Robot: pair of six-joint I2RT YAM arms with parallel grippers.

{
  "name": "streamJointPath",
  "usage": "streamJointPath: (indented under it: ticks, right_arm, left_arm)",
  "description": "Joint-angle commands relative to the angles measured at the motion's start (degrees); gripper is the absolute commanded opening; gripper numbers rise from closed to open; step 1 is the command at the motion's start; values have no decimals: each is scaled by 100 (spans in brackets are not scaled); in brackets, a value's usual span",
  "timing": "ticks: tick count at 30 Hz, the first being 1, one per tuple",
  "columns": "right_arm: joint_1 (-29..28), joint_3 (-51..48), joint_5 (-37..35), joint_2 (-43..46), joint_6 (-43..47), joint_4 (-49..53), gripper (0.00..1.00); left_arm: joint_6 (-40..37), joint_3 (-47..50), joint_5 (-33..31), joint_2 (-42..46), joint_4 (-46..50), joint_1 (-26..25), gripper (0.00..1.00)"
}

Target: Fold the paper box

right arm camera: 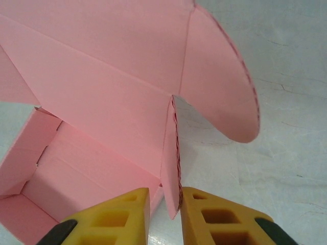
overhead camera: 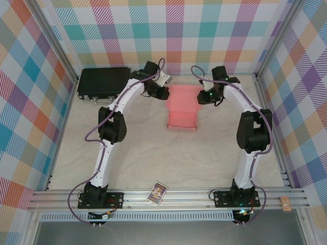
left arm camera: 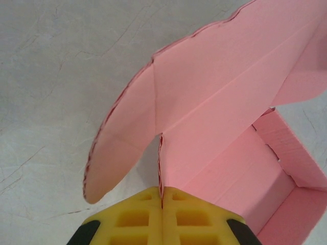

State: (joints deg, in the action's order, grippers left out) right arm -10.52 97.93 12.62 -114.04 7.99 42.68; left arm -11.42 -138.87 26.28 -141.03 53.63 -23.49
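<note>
Pink paper box (overhead camera: pixel 182 113) far centre, tray formed, lid raised. Left gripper (left arm camera: pixel 162 193) clamped on lid's left corner. Right gripper (right arm camera: pixel 165 194) straddles right corner, pads slightly apart. Likely steadying lid for closing.

The left claw (left arm camera: pixel 162 193) has its yellow fingers (left arm camera: pixel 133 219) pressed together on a thin edge of the paper box (left arm camera: pixel 219 102). The box's rounded flap (left arm camera: pixel 120 153) curves left over the pale table (left arm camera: pixel 51 76). Its open tray sits lower right.
</note>
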Motion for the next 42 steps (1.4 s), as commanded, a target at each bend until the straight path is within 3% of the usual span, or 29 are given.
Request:
streamJointPath:
  ticks: [1, 14, 25, 32, 42]
  right_arm:
    - [-30, -44, 110, 67, 2, -100, 24]
    - [-86, -590, -417, 397, -192, -804, 0]
    - [-498, -1982, -1737, 1437, -771, -2267, 0]
    - [-742, -2187, -2360, 1576, -984, -2482, 0]
    - [-1089, -2915, -3189, 1863, -1710, -3294, 0]
  left_arm:
    - [-99, 132, -37, 328, 62, -117, 6]
    - [122, 478, -324, 594, -293, -263, 1]
    - [930, 2124, -1294, 1640, -1919, -595, 0]
    - [1231, 2578, -1565, 1985, -2436, -709, 0]
    - [1761, 3988, -2245, 2461, -3815, -963, 1]
